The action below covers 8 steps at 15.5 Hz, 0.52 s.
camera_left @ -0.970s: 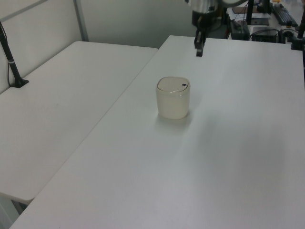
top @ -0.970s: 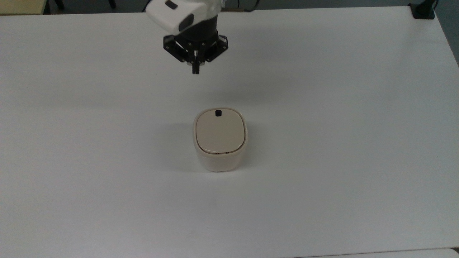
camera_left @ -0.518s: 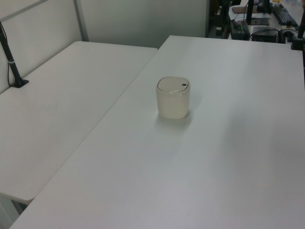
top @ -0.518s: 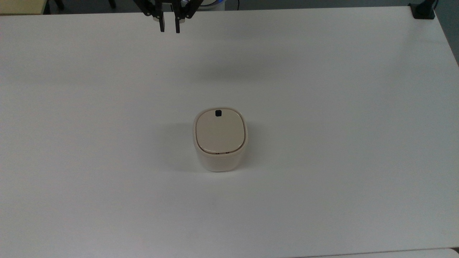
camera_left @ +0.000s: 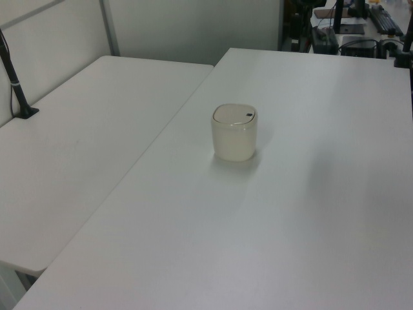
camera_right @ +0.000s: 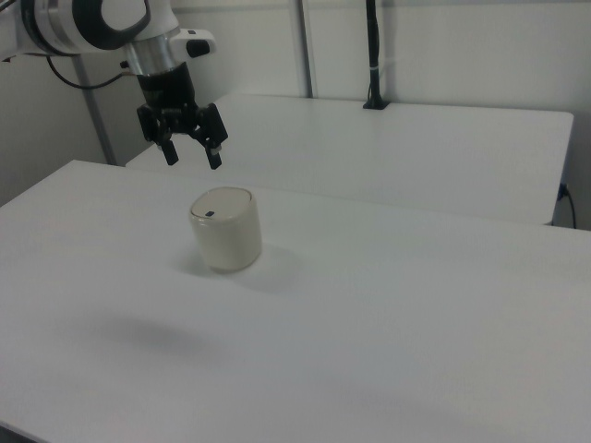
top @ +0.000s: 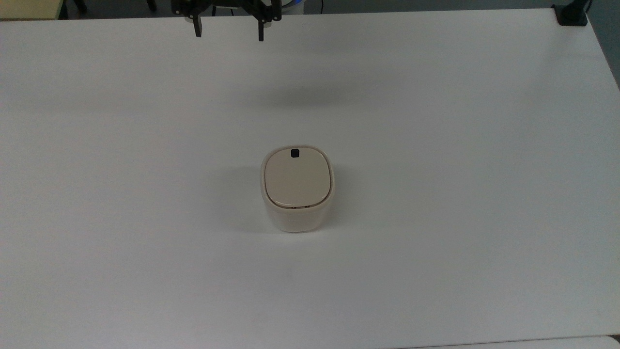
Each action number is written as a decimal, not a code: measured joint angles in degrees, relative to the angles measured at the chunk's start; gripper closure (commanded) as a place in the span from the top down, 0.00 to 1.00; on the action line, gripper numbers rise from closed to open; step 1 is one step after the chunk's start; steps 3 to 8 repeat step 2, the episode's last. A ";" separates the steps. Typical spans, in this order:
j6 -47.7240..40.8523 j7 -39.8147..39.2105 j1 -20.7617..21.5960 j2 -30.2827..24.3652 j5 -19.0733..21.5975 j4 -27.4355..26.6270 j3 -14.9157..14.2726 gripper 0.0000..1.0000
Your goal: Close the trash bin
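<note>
Trash bin [top: 297, 191] stood mid-counter [top: 436, 145], its lid [top: 297, 178] lying flat and seemingly closed, light rigid plastic likely to skid if shoved sideways, best pressed straight down on the lid; claw [camera_right: 192, 153] hung spread and empty, well apart.

two white tables [camera_left: 310, 194] side by side; pale partition wall [camera_left: 193, 26] behind.
</note>
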 measured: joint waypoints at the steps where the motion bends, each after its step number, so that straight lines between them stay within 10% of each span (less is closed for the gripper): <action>1: 0.00 0.00 0.00 0.00 0.00 -0.01 0.00 1.00; 8: 0.00 0.00 0.00 0.00 0.00 -0.02 0.00 1.00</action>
